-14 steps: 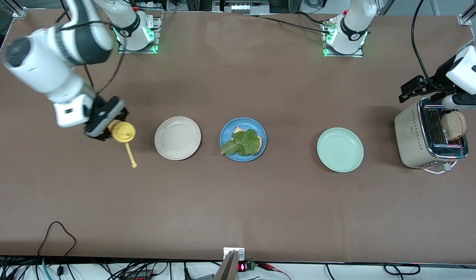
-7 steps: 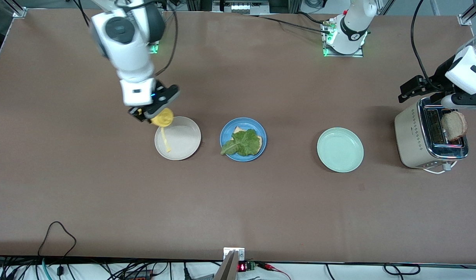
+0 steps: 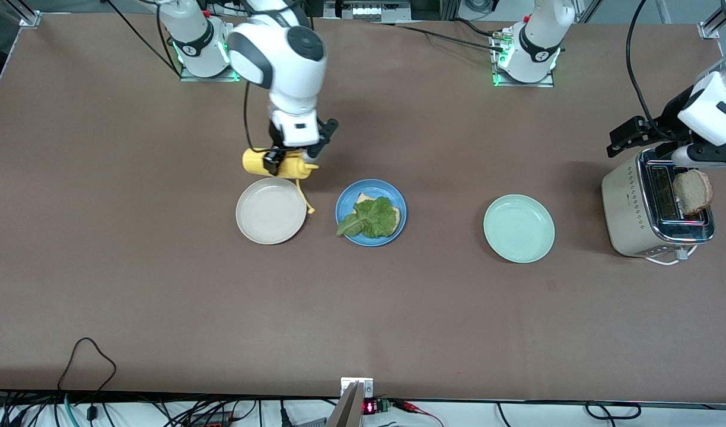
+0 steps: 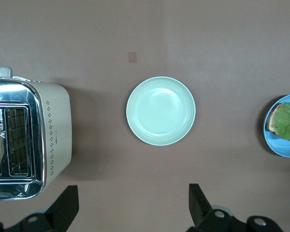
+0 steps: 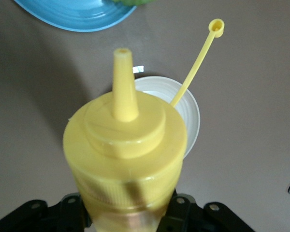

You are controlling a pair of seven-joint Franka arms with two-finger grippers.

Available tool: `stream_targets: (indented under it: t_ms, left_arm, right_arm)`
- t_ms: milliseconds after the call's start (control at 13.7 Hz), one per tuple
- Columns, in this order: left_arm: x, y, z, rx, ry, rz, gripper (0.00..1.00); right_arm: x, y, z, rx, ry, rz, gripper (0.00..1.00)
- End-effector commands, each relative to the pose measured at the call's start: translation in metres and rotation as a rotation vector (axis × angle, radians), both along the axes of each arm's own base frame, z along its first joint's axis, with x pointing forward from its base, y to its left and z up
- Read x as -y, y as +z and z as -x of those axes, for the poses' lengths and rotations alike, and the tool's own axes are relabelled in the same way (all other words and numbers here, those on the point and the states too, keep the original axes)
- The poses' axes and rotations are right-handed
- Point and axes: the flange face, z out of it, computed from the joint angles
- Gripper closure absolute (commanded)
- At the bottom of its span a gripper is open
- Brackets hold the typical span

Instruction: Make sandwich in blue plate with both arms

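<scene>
table (image 3: 131, 284): brown, carrying three plates in a row and a toaster at my left arm's end
toaster (image 3: 648, 207): cream and chrome, one brown toast slice (image 3: 692, 191) standing up out of a slot
my left tool (image 3: 642, 135): hangs over the toaster, fingers spread wide in the left wrist view and pinching nothing; this arm waits
my right tool (image 3: 292, 159): over the table just above the cream plate (image 3: 270, 211), holding up the yellow squeeze bottle (image 3: 274, 163), which is tipped on its side with the nozzle toward the blue plate and its cap dangling on a tether
blue plate (image 3: 371, 212): middle of the row, between the cream plate and the mint plate (image 3: 518, 228)
sandwich (image 3: 372, 216): half built in the blue plate, a toast slice with the lettuce leaf on top
handling, toast: I judge it light, stiff and crumbly; take it by the crust edges with a gentle pinch
handling, lettuce: soft and floppy, likely to slide if nudged
handling, bottle: soft-walled, so a firm squeeze at the body should dispense sauce
</scene>
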Motion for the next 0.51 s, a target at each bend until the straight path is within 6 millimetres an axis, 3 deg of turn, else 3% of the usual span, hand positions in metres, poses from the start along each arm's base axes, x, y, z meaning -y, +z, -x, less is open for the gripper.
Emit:
stream_targets:
  t_ms: [0, 219, 438]
  left_arm:
    - [0.001, 0.002, -0.003, -0.002, -0.017, -0.011, 0.00]
    - [0.003, 0.001, -0.006, -0.002, -0.022, -0.009, 0.00]
    - [0.001, 0.000, -0.007, -0.002, -0.017, -0.009, 0.00]
  right_arm:
    - [-0.040, -0.021, -0.013, -0.004, 0.028, 0.067, 1.00]
    - [-0.069, -0.050, -0.020, -0.001, 0.034, 0.088, 1.00]
    - [-0.077, -0.066, -0.019, 0.002, 0.021, 0.097, 1.00]
